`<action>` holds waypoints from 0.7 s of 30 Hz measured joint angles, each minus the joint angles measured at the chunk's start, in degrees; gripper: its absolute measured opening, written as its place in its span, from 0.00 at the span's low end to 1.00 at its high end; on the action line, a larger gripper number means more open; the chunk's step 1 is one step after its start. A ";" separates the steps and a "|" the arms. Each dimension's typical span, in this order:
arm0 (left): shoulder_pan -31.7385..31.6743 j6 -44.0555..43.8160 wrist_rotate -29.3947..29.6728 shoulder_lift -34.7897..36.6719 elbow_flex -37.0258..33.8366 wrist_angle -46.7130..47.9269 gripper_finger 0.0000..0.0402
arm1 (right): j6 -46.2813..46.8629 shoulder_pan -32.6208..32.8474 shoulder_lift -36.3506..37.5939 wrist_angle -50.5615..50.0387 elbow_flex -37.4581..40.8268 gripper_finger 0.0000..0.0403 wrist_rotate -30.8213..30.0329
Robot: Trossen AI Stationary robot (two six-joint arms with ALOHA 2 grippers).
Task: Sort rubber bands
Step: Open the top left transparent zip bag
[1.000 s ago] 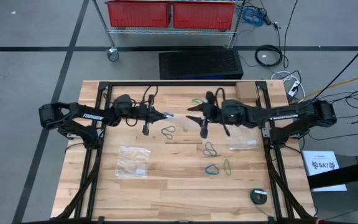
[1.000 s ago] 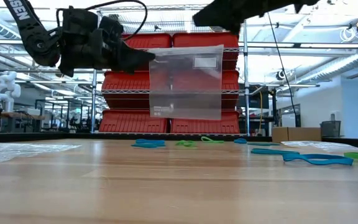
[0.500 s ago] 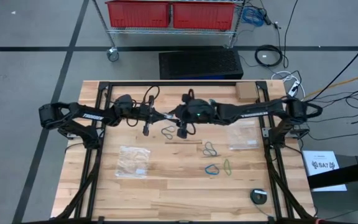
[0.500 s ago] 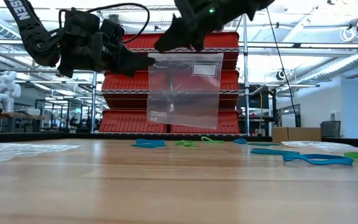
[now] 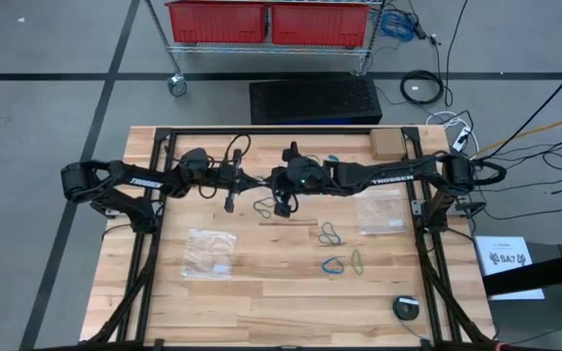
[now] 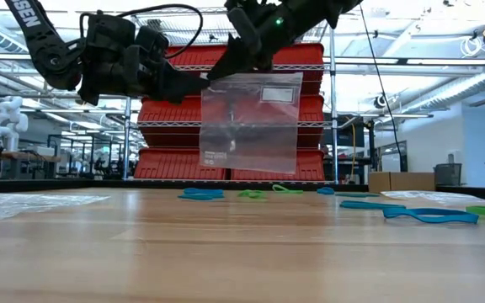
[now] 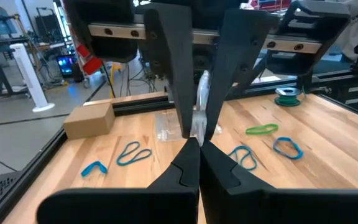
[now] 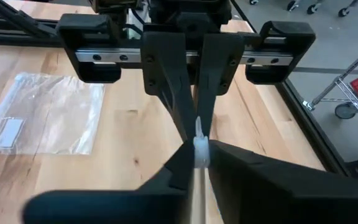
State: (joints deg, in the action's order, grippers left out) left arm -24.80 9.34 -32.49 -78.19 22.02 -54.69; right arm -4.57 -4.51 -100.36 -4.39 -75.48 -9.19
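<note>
Two grippers: both meet above the middle of the tabletop, nearer its far edge, on one clear plastic bag (image 6: 251, 122) that hangs upright between them, well clear of the wood.
Left gripper (image 6: 194, 82): clenched on the bag's top edge at one corner; the left wrist view shows its fingers pressed together with the thin plastic pinched at their tips.
Right gripper (image 6: 228, 63): closed onto the same top edge just beside the left one; the right wrist view shows its tips (image 8: 199, 148) pinching a sliver of clear plastic.
Why held this way: with two pinches close together on the rim, the likely aim is to pull the mouth apart so the bag opens downward and can take bands; this is a judgement, as the mouth does not look parted yet.
Rubber bands: none is held. They lie loose on the tabletop right of centre, a blue one (image 5: 333, 264) and a green one (image 5: 357, 260) side by side toward the near edge, a teal one (image 5: 331, 233) just beyond them, another (image 5: 263, 206) under the hanging bag.
Far-edge bands: in the low view more bands (image 6: 202, 194) lie flat in a row behind the bag.
Other bags: one flat bag (image 5: 210, 252) lies left of centre toward the near edge, another (image 5: 382, 213) near the right edge.
Sorting: seems barely begun, since no band shows inside any bag.
</note>
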 joint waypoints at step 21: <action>0.00 -0.02 0.12 -0.02 0.00 0.19 0.00 | 3.55 1.21 4.15 -17.61 -0.11 0.02 -2.97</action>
State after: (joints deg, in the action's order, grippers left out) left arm -24.80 9.32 -32.37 -78.22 22.02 -54.50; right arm -1.02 -3.30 -96.21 -22.00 -75.59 -12.16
